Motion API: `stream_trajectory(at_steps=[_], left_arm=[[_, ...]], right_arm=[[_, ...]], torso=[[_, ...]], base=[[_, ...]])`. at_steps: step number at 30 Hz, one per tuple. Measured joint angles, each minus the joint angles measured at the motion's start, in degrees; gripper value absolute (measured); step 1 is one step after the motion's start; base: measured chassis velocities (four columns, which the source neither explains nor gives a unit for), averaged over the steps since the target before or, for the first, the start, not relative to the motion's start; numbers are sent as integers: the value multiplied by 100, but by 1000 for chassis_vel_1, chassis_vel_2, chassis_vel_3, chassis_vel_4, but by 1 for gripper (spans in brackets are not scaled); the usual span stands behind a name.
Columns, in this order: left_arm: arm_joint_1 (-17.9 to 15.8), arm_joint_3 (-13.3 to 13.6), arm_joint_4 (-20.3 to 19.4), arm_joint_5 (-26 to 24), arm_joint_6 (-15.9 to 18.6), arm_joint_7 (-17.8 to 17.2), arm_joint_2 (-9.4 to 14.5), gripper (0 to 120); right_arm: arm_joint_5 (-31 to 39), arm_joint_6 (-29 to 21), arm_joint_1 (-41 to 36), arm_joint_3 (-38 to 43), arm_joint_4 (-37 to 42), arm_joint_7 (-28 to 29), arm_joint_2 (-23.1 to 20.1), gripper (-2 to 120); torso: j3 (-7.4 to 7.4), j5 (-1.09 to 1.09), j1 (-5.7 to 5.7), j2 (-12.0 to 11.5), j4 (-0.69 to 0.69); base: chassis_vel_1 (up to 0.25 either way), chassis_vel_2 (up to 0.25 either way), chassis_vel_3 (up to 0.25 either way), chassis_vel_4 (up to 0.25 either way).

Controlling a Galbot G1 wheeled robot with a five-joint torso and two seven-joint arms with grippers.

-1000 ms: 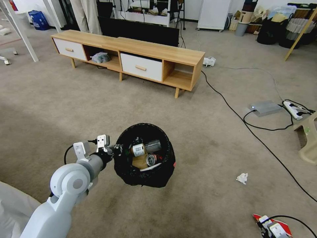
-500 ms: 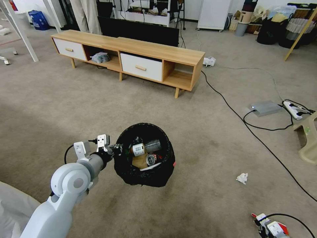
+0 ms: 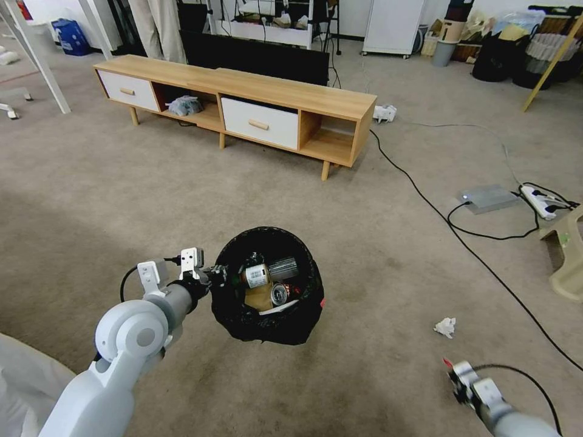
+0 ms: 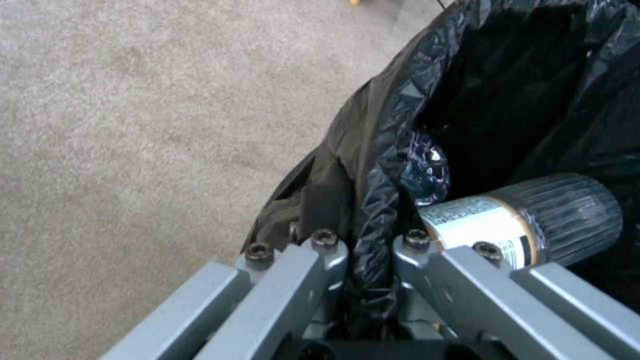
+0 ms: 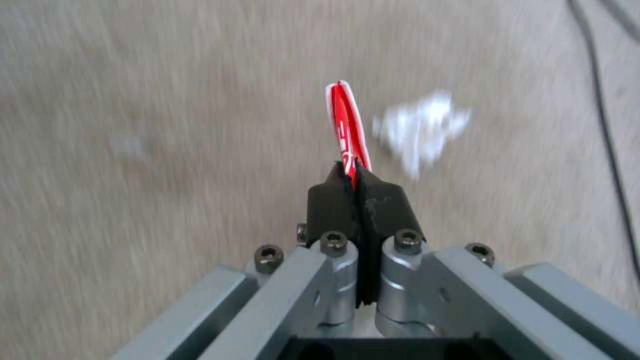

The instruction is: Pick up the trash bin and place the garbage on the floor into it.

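The fingers (image 5: 333, 200) of the right gripper (image 5: 357, 187) are closed flat together on the lower edge of a red-and-white wrapper (image 5: 347, 127), which stands upright out of the pads above the floor (image 5: 133, 125). In the head view this gripper (image 3: 454, 371) is at the lower right, near a white paper wad (image 3: 445, 326) lying on the carpet. The left gripper (image 4: 370, 235) is closed on the rim of the trash bin (image 4: 393, 125), with the black liner pinched between its fingers (image 4: 320, 200). The trash bin (image 3: 243, 325) hangs from that gripper (image 3: 214, 274) in front of the robot, with a can and a labelled bottle (image 4: 513, 225) inside.
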Motion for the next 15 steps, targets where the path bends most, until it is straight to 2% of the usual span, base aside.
stream_trajectory(at_steps=[15], left_arm=[[-43,76,18,54,0,-53,-78,1]], right_arm=[[-6,28,632,82,1006,82,-100,0]], torso=[[0,-1,0,0,-1]], base=[[0,0,0,0]])
